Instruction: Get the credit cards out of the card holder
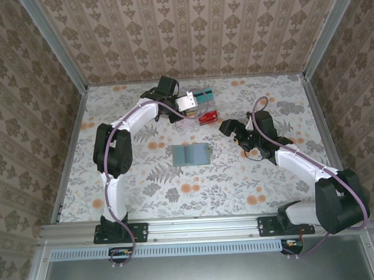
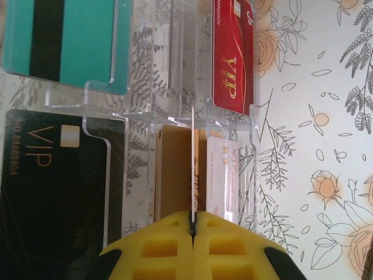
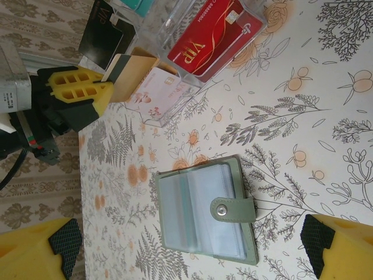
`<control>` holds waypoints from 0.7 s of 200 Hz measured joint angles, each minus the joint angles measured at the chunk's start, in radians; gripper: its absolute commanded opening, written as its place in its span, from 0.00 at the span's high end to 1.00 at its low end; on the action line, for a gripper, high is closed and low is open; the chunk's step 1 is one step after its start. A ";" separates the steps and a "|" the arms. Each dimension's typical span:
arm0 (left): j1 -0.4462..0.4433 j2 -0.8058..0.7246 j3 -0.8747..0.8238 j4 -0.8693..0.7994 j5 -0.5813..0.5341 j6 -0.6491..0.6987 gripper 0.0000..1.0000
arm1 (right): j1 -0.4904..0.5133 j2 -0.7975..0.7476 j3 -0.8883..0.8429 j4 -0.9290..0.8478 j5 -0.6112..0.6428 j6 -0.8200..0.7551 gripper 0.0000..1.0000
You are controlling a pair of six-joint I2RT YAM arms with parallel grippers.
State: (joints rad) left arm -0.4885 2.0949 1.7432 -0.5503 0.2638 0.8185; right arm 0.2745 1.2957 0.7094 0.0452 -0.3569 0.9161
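edgewise, credit card [image 3: 137, 72] in left tool [image 2: 192, 226]

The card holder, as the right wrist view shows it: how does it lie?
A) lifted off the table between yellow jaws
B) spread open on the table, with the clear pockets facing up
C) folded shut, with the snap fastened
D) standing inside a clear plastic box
B: the card holder lies spread open and flat on the table, with its pale clear pockets facing up and nothing gripping it.
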 measured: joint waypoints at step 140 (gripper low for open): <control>0.019 0.006 0.033 -0.023 0.002 -0.018 0.69 | 0.000 0.000 0.000 0.000 -0.018 0.003 0.00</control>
State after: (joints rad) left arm -0.4698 2.1014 1.7763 -0.5735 0.2661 0.8005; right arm 0.2745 1.2957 0.7094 0.0456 -0.3744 0.9192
